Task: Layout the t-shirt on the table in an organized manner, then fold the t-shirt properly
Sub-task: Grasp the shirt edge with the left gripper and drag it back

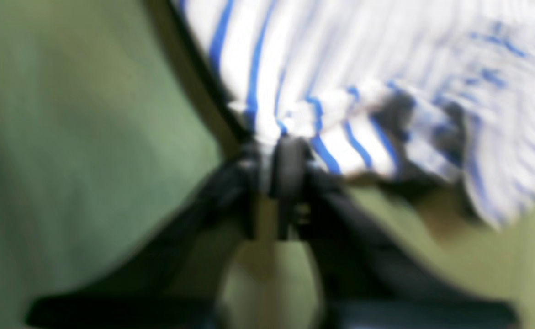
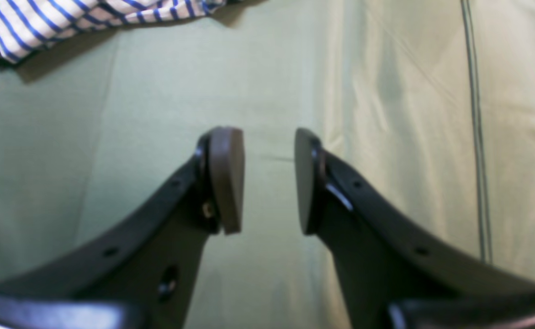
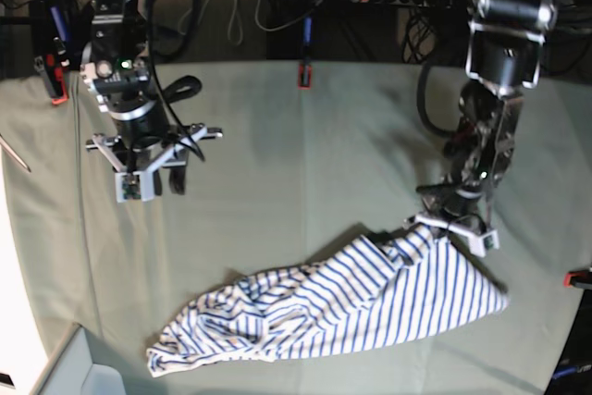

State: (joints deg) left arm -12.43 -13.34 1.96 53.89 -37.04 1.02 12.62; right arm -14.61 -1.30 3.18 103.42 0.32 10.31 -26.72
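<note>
In the base view, going from its left side, the right pincer (image 3: pixel 151 176) hangs above bare desk (image 3: pixel 296 136), jaws parted with nothing between them. Its wrist view confirms this: the two pads (image 2: pixel 226 178) stand apart over plain green cloth, and only a striped edge of the t-shirt (image 2: pixel 43 20) shows, ahead of the pincer and off to one side, well apart from it. Judging from that, this arm is waiting its turn, not working the cloth.

Across the middle, the t-shirt (image 3: pixel 333 307) lies as a long crumpled heap, bunched and wrinkled at the end farthest from the left pincer, smoother towards it. It is not yet laid out flat.

On the base view's right, the left pincer (image 3: pixel 450 221) is down at the upper edge of the garment. Its wrist view is blurred, yet the fingers (image 1: pixel 290 164) are pressed together with a fold of striped fabric caught between them: clenched on the t-shirt (image 1: pixel 294 68). The cloth fans out ahead of and beyond the pincer. The grip on an edge seems meant for lifting or dragging the shirt open, so that the spreading stage can begin.
</note>
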